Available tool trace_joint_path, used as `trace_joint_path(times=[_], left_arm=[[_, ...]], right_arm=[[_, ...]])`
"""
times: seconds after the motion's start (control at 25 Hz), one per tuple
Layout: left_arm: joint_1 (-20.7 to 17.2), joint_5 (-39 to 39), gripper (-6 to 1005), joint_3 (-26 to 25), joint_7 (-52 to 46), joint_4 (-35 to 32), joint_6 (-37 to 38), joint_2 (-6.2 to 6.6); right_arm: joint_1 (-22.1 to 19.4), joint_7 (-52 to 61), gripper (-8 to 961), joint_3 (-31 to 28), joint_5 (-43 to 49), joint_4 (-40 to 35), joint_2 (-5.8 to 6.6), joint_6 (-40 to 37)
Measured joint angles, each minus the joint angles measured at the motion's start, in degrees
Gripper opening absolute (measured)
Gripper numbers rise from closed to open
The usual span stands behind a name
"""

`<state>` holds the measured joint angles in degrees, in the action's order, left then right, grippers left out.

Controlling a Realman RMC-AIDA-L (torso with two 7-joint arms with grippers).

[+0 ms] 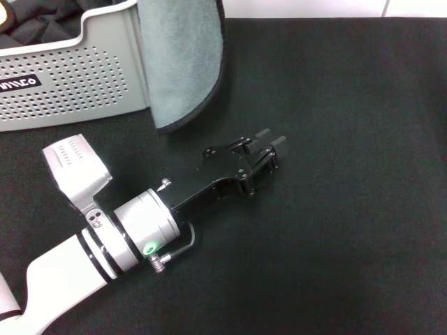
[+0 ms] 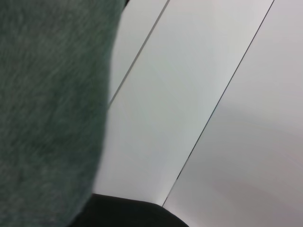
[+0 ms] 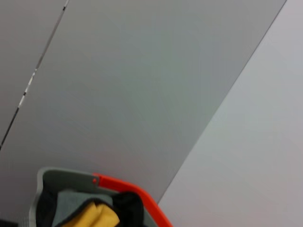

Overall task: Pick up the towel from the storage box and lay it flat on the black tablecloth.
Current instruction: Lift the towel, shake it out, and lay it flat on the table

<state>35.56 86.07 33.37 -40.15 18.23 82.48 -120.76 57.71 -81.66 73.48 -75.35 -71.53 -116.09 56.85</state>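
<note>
I see the black tablecloth (image 1: 335, 209) filling most of the head view. The storage box (image 1: 84, 77), light grey and perforated, sits at its far left corner. The towel (image 1: 183, 59), grey-green side out with a dark border, hangs in the air just beside the box, held up by my right gripper. My left gripper (image 1: 267, 139) lies low over the cloth, just right of and nearer than the towel's hanging edge, fingers a little apart, holding and touching nothing. My right gripper is out of sight.
</note>
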Motion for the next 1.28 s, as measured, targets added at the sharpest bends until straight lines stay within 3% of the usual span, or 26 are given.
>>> trace_joint_path(times=[0.2,0.48,0.56,0.6,1.12,1.28], left_arm=[[-0.38,0.26,343,-0.78,0.29,-0.42,-0.28,0.0],[-1.15,0.55,347,-0.78,-8.0,-2.85,7.56,0.0],[-1.18,0.25,460,-1.01,-10.84,-3.59,8.69,0.01],[-1.16,0.16,516,-1.24,-11.82,-3.84,8.79,0.0],[-1.42,-0.24,509,-3.5,-19.88,-6.63,7.9,0.0],[-2.85,-0.32,500,-6.87,-20.08,-6.68,7.98,0.0]], right_arm=[[-1.88,0.01,21,-0.36,-1.58,-3.58,0.24,0.41],[-9.51,-2.29,21,-2.15,-5.28,-13.33,0.4,1.29],[-10.63,-4.1,21,-2.22,-7.14,-13.9,0.36,1.28],[-10.91,-4.77,21,-2.32,-8.02,-14.05,0.35,1.23],[-11.8,-8.83,21,-3.4,-13.77,-14.45,0.25,0.94],[-12.03,-8.94,21,-3.43,-13.83,-14.68,0.25,1.14]])
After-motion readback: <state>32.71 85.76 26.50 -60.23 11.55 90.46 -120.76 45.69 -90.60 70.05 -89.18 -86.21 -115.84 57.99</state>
